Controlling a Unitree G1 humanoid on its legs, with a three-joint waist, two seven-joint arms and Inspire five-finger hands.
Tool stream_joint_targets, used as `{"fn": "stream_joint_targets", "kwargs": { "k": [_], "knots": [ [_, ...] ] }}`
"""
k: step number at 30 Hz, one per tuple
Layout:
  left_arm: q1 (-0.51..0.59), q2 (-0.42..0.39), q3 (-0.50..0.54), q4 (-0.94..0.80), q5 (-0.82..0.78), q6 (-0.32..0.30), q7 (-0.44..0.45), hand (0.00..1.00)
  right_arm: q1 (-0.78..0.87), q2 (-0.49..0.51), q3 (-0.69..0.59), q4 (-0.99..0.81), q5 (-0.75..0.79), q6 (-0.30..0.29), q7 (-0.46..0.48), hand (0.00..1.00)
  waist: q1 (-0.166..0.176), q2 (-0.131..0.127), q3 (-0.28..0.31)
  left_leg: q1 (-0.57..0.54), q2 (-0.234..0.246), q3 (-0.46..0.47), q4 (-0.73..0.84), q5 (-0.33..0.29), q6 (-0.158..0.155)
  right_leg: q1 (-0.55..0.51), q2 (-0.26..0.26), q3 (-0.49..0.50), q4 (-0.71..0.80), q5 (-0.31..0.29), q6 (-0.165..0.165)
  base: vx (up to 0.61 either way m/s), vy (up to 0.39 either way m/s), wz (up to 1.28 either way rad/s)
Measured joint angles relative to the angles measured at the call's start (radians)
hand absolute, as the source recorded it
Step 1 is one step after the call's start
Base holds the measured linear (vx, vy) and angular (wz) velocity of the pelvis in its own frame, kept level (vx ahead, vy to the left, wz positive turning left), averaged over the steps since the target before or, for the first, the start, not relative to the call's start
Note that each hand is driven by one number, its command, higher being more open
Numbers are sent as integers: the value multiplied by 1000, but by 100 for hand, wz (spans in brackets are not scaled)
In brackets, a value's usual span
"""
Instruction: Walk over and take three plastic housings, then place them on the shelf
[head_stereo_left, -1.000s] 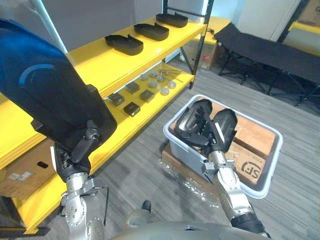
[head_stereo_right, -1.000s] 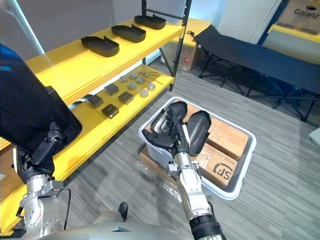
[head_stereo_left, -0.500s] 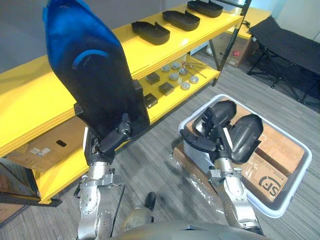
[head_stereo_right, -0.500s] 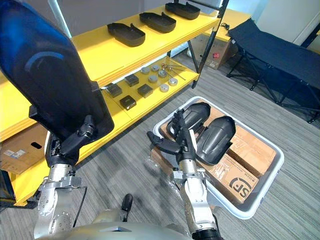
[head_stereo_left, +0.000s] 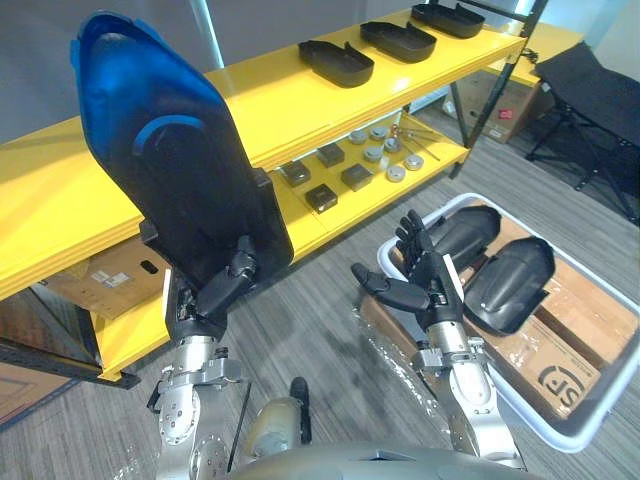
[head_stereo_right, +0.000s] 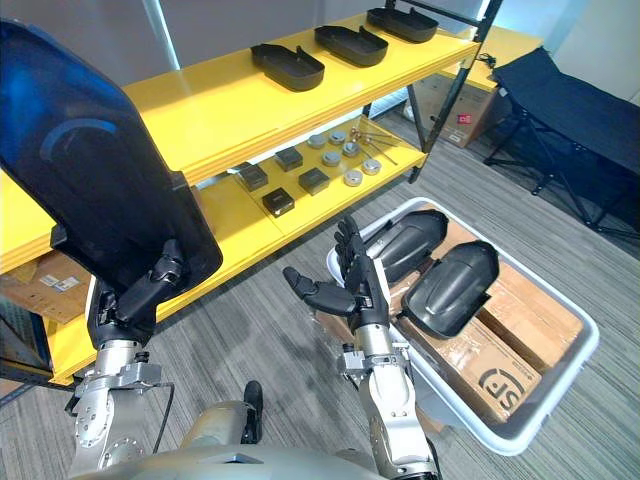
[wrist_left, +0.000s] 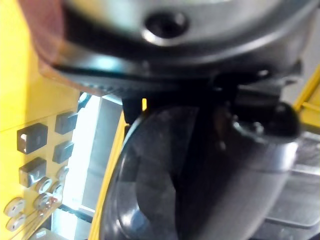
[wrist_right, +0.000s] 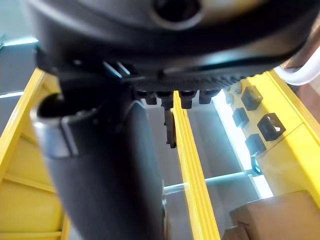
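My left hand is shut on the lower edge of a large dark plastic housing, which stands upright in front of the yellow shelf. Its dark curved shell also shows in the left wrist view. Three more housings lie in a row on the top shelf board at the far right. Two housings lie in the white bin. My right hand hangs open over the bin's near left corner, holding nothing.
Small metal blocks and discs lie on the lower shelf board. Cardboard boxes sit in the bin under the housings. Another box is under the shelf at left. A black folding cot stands at the far right.
The camera has swung left toward the shelf. The held housing is at about the same height and stands more upright. My right hand has come off the bin's housings to the bin's left corner.
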Motion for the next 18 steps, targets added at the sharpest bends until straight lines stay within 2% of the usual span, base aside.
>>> {"fn": "stream_joint_targets", "kwargs": {
  "k": [1,2,3,4,5,6,7,8,10,12,14,15,16,17,18],
  "knots": [
    [-1,1,1,0,0,0,-1,0,0,4,-2,4,6,0,-1,100,3,-4,-1,-2,-6,1,11,-10,2,7,-5,1,1,-8,-5,138,124,26],
    [-1,7,1,0,4,10,-10,0,4,20,-19,27,15,-1,-10,100,12,-34,-11,4,-34,1,37,-45,14,38,-20,0,-24,-25,-23,215,137,23],
    [-2,9,1,0,5,13,-15,0,5,22,-24,35,14,-1,-18,100,13,-28,-26,10,-45,0,46,-62,22,55,-19,0,-20,-33,-46,261,106,43],
    [-18,10,5,8,5,16,-27,0,3,17,-37,37,14,-4,-33,100,8,-32,-36,11,-61,-22,67,-91,35,16,-47,23,131,-21,-110,274,106,60],
    [-42,12,6,16,6,28,-33,0,3,23,-47,38,14,-5,-48,100,3,-31,-41,27,-82,-44,61,-101,45,-87,-86,84,339,60,-123,295,138,65],
    [-49,18,6,16,7,30,-36,0,1,26,-50,40,14,-5,-54,100,-4,-34,-40,46,-87,-50,49,-104,49,-131,-95,118,429,114,-139,358,174,51],
    [-53,36,7,13,23,30,-36,0,-13,34,-56,57,6,-5,-56,100,-12,-38,-37,88,-90,-68,22,-114,59,-202,-104,171,572,162,-129,387,146,22],
    [-59,47,19,13,37,33,-27,0,-28,48,-56,67,5,-5,-53,100,-21,-37,-37,127,-84,-82,0,-122,67,-261,-87,176,643,110,-116,338,76,13],
    [-74,59,18,13,28,38,-16,0,-44,47,-60,67,10,-7,-35,100,-26,-27,-32,185,-75,-94,-33,-131,70,-314,-53,153,610,59,-124,275,45,6],
    [-114,59,0,13,-23,44,-12,0,-69,42,-88,38,80,-7,25,100,-43,-18,-27,246,-61,-111,-65,-137,57,-375,-3,123,442,52,-124,360,17,30],
    [-171,47,-23,13,-59,44,-6,0,-77,36,-122,-46,95,-20,61,100,-51,-12,-26,281,-45,-144,-73,-158,40,-425,48,137,183,94,-77,385,-56,51],
    [-193,44,-32,13,-74,44,-6,0,-77,27,-132,-98,96,-36,81,100,-55,-15,-27,294,-42,-167,-67,-174,20,-423,65,151,61,156,-64,395,-121,50],
    [-199,44,-34,13,-81,43,-6,0,-79,20,-132,-123,96,-40,91,100,-61,-19,-29,301,-44,-179,-62,-181,7,-411,73,163,8,180,-60,482,-207,64],
    [-200,42,-33,15,-80,42,-3,0,-89,-2,-133,-166,97,-47,115,100,-72,-36,-36,323,-48,-192,-48,-199,-20,-388,78,196,-55,227,-65,396,-257,66],
    [-201,40,-35,20,-80,41,-2,0,-97,-31,-137,-211,112,-48,128,100,-72,-41,-39,348,-49,-208,-24,-234,-42,-355,88,235,-73,251,-74,400,-282,67]
  ]
}}
